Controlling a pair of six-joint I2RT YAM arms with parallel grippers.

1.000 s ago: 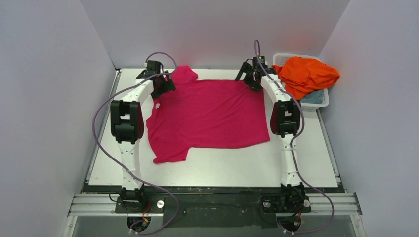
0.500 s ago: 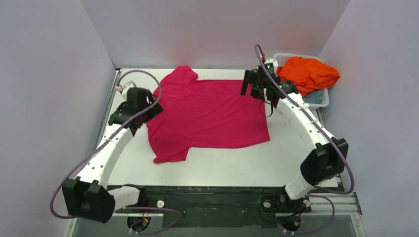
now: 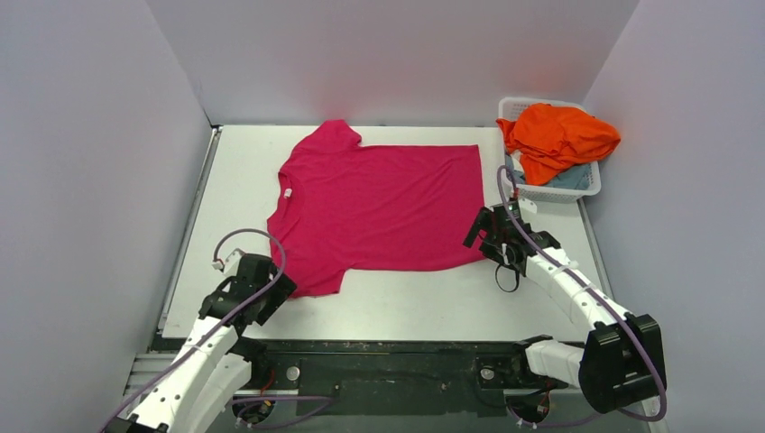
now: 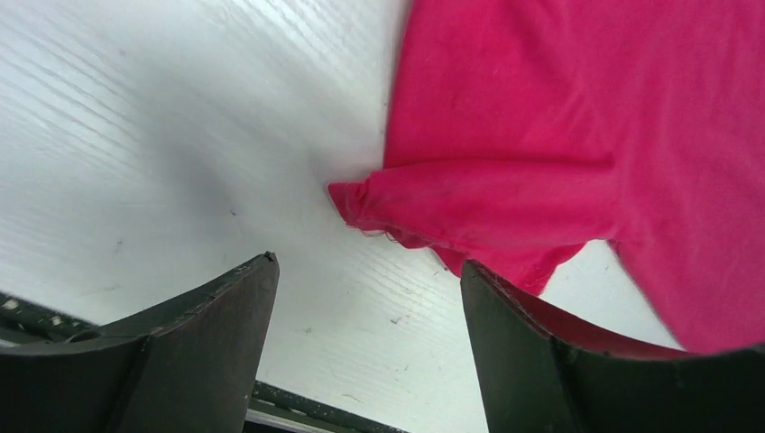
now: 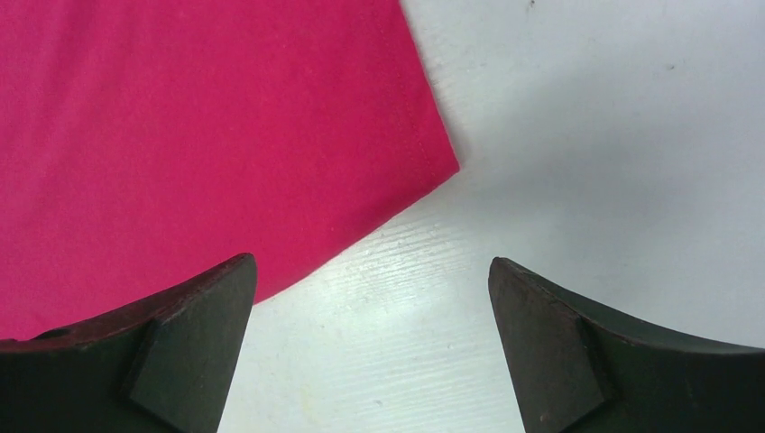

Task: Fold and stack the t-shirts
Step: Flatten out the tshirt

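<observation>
The pink t-shirt (image 3: pixel 379 207) has its near sleeve just ahead of the left gripper (image 3: pixel 269 287), which hangs low over the table (image 3: pixel 406 307) with its jaws wide apart and nothing between them. In the left wrist view the sleeve's crumpled edge lies past the fingertips, toward the right-hand finger; whether that finger touches cloth I cannot tell. The right gripper (image 3: pixel 481 231) is likewise spread open and empty, above the shirt's near hem corner. That corner points into the gap between its fingers from the left, with bare table under the rest of the gap. Between the two arms the shirt lies flat, collar to the left, hem to the right. At the table's far right corner an orange t-shirt (image 3: pixel 559 135) is heaped in a white basket (image 3: pixel 577 189) over a pale blue-grey t-shirt (image 3: pixel 568 179).
</observation>
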